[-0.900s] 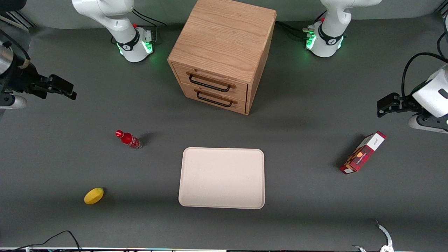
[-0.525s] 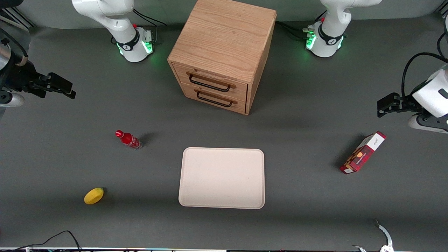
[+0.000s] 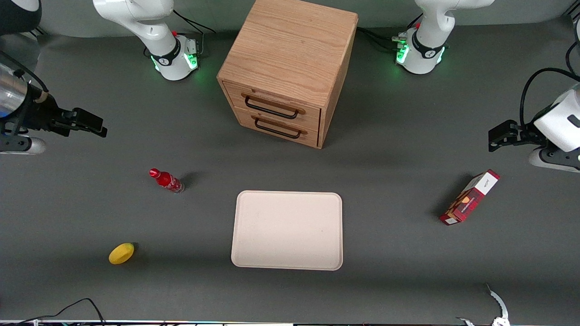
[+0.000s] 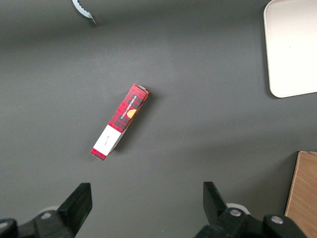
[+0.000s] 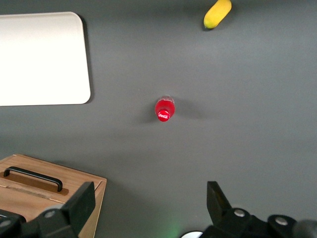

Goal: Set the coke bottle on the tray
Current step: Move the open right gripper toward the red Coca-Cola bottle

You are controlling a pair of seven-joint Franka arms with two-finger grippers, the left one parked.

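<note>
The coke bottle [image 3: 166, 180], small and red with a red cap, stands upright on the grey table; its cap faces the wrist camera [image 5: 164, 109]. The pale cream tray [image 3: 287, 230] lies flat beside it, toward the table's middle, with nothing on it; one end of the tray [image 5: 42, 59] shows in the right wrist view. My right gripper [image 3: 93, 123] hangs high above the table at the working arm's end, farther from the front camera than the bottle and well apart from it. Its fingers [image 5: 81, 201] stand wide open with nothing between them.
A wooden drawer cabinet [image 3: 285, 72] with two black handles stands farther from the front camera than the tray. A yellow lemon [image 3: 121, 253] lies nearer the camera than the bottle. A red-and-white carton box [image 3: 470, 197] lies toward the parked arm's end.
My right gripper has shifted a little toward the table's middle and nearer the front camera. The bottle, tray and other things have not moved.
</note>
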